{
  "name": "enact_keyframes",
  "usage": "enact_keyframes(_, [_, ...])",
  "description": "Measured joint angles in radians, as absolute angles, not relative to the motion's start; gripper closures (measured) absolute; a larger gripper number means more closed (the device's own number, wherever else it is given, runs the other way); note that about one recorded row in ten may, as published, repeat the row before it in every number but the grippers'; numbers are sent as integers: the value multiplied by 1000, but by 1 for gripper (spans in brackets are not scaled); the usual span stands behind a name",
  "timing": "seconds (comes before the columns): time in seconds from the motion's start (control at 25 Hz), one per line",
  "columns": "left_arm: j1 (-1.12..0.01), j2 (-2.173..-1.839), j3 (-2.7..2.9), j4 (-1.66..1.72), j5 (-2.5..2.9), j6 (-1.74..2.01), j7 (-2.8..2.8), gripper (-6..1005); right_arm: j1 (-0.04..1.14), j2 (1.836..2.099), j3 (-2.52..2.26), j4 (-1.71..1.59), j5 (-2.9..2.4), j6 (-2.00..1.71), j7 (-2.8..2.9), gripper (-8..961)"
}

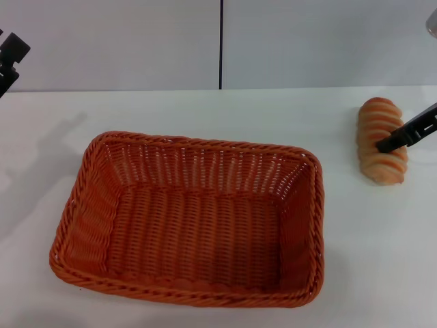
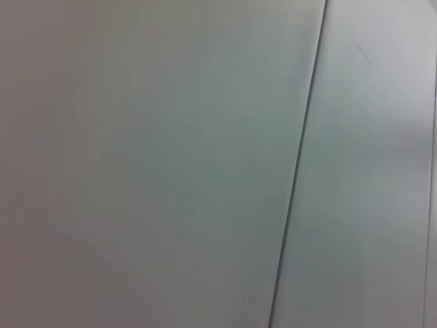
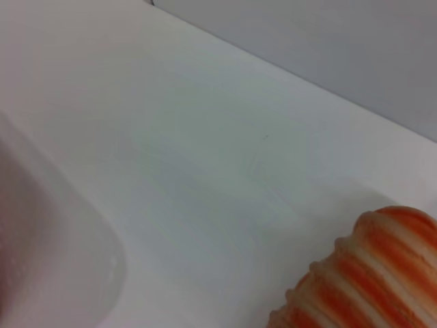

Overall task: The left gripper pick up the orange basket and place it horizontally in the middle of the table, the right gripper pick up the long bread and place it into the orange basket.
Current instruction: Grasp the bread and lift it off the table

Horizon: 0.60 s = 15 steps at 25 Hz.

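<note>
White table (image 1: 205, 116) w/ grey wall behind. Basket (image 1: 191, 219) sits lengthwise mid-table toward the near edge, apparently placed already. Bread (image 1: 382, 140) lies near the right edge; R gripper (image 1: 408, 134) reaches in over it, fingers can't tell. L gripper (image 1: 9, 58) raised at far-left corner, apart from basket, grip can't tell.

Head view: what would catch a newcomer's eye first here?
The big orange basket dominates, lying empty in the middle of the white table. To its right lies the long bread, with the right gripper reaching in over it. The left gripper sits far off at the left edge, above the table.
</note>
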<state>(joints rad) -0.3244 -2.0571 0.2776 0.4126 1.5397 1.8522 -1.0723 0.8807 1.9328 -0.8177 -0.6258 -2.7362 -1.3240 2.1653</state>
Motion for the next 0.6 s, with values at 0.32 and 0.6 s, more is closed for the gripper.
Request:
enact_keyframes(0.32, [-322, -2057, 278, 413, 1540, 1872, -1074, 302, 880, 1933, -818, -626, -2735, -1326, 2165, 616])
enact_keyframes(0.6, [-322, -2057, 278, 413, 1539, 1889, -1076, 302, 880, 1933, -818, -629, -2731, -1337, 2164, 694])
